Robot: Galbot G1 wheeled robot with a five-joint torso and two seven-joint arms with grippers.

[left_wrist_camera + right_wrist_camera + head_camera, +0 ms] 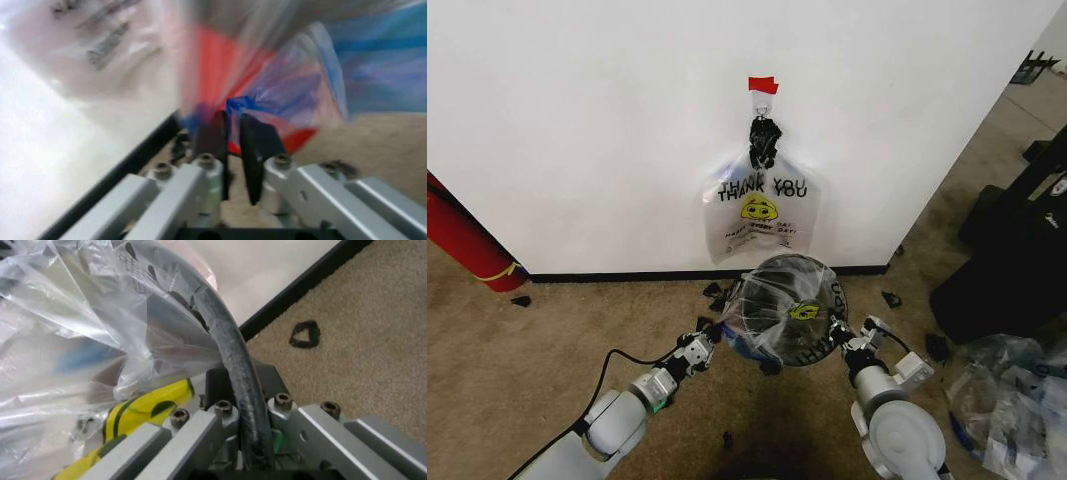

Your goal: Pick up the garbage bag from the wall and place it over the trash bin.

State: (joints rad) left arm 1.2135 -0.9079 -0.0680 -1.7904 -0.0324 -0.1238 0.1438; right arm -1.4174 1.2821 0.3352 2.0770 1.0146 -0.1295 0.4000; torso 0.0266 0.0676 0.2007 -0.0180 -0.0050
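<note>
Brown carpet (517, 370), white wall (577, 120); left hand (230, 142) pinches the bag (777, 310), right hand (243, 390) clamps bin (822, 275) rim.

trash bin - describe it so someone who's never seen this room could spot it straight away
Start at the white wall and drop below the hanging THANK YOU bag to the carpet. The trash bin is the round black-rimmed one there, between the left gripper and right gripper. Unlike the long red cylinder leaning at far left, it is draped in a clear smiley-printed bag.
</note>
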